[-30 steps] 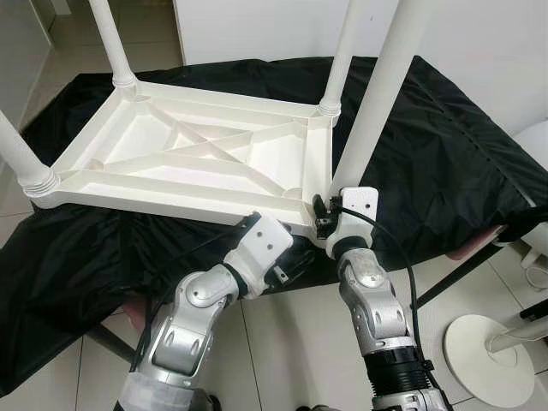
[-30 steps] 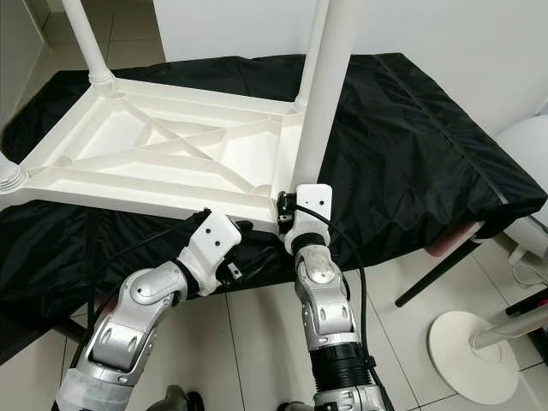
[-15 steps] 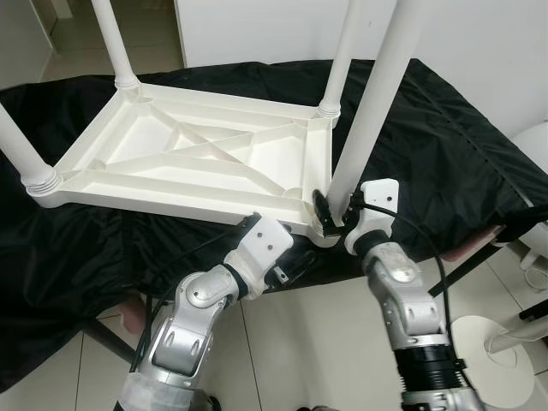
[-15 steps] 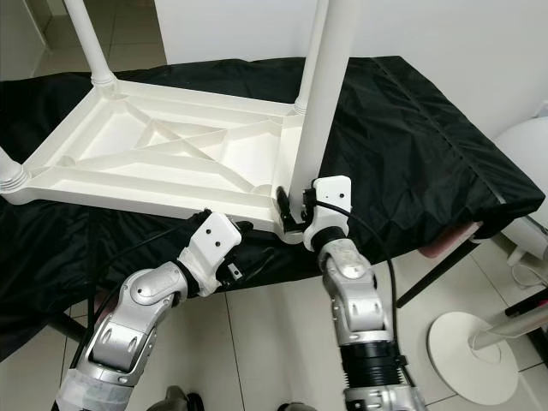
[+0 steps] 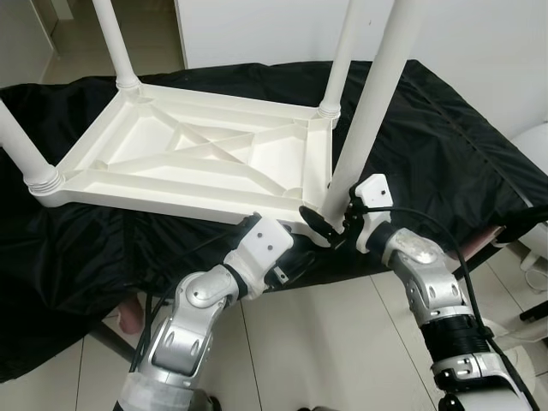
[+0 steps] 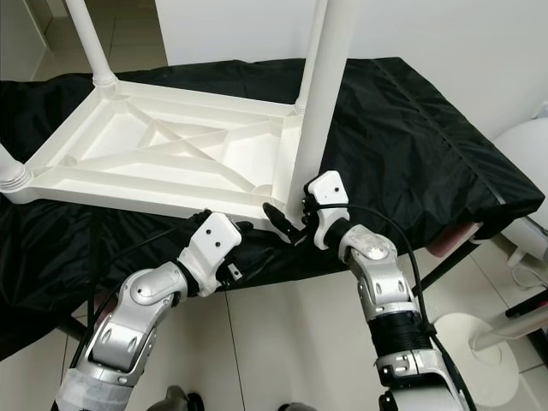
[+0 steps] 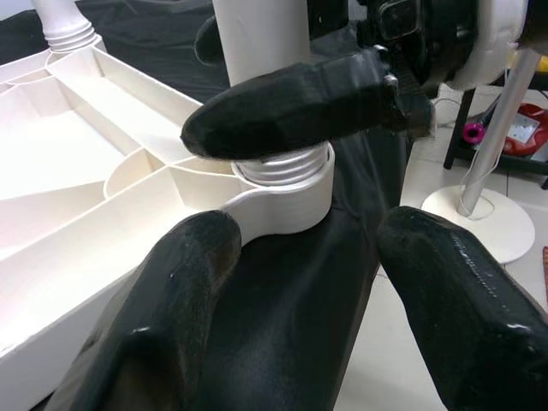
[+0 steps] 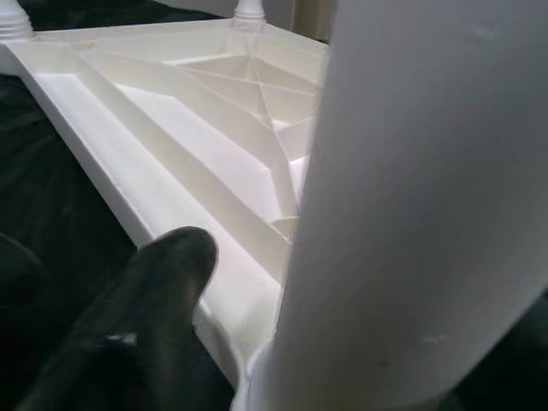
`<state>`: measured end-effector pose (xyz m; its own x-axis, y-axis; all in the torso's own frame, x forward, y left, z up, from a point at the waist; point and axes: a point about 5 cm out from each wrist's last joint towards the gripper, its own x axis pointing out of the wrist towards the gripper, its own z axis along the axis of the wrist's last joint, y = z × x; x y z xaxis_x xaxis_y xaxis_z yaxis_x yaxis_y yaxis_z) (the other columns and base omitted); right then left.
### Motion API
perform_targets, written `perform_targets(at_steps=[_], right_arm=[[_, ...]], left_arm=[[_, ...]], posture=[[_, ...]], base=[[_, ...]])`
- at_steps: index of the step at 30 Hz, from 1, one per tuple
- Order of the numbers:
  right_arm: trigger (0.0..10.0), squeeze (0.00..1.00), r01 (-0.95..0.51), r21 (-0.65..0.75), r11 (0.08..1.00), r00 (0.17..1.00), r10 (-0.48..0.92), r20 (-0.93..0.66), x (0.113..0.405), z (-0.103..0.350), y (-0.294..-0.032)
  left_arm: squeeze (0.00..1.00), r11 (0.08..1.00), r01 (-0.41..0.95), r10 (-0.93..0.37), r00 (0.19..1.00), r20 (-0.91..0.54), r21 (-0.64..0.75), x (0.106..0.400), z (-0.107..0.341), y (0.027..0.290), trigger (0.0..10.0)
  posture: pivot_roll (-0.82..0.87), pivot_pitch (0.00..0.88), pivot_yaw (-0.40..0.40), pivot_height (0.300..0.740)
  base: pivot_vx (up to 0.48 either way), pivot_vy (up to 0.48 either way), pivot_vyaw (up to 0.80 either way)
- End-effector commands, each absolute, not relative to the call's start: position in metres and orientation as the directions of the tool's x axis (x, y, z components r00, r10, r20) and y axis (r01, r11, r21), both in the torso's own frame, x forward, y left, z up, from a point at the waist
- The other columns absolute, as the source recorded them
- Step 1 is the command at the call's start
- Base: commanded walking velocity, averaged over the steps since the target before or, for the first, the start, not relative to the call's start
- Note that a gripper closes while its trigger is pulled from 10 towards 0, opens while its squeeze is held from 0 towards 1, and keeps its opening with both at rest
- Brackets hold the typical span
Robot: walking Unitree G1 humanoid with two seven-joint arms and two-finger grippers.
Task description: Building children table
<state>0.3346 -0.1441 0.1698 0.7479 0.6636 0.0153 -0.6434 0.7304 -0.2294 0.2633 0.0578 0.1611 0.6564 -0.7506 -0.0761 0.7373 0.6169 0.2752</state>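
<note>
The right gripper [image 5: 330, 229] stood open around the near leg [image 5: 370, 107] just above its threaded socket, probably to screw it home. The left gripper [image 7: 300, 282] hung unclenched beneath that corner. The upturned table [image 5: 184, 158] lay on a black cloth [image 5: 445, 154].

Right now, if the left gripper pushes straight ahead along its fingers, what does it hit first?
Probably the threaded corner socket of the upturned table top, where the near leg screws in. The left gripper is open and aimed at it. Depth is unclear.
</note>
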Motion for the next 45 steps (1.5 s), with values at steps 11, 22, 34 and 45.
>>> perform_targets(at_steps=[11,22,34,45], right_arm=[[0.0,0.0,-0.676,-0.223,0.702,0.727,0.685,-0.051,0.334,0.155,-0.155],[10.0,0.0,-0.474,-0.185,0.861,0.871,0.489,0.039,0.332,0.157,-0.148],[10.0,0.0,-0.071,-0.126,0.99,0.996,0.076,0.04,0.315,0.144,-0.124],[10.0,0.0,-0.045,-0.1,0.994,0.995,0.054,0.089,0.304,0.153,-0.099]], left_arm=[[0.0,0.677,0.679,-0.695,0.717,-0.059,0.284,0.265,0.161,0.062,10.0],[0.0,0.67,0.687,-0.703,0.709,-0.057,0.279,0.266,0.162,0.06,10.0],[0.0,0.654,0.701,-0.717,0.695,-0.064,0.282,0.264,0.161,0.058,10.0],[0.0,0.647,0.704,-0.719,0.691,-0.07,0.293,0.261,0.159,0.056,10.0]], posture=[[-0.07,0.099,-0.015,0.74],[-0.08,0.108,-0.006,0.74],[-0.08,0.113,-0.002,0.74],[-0.07,0.099,-0.01,0.74]], base=[[0.0,0.0,0.0],[0.0,0.0,0.0],[0.0,0.0,0.0],[0.0,0.0,0.0]])
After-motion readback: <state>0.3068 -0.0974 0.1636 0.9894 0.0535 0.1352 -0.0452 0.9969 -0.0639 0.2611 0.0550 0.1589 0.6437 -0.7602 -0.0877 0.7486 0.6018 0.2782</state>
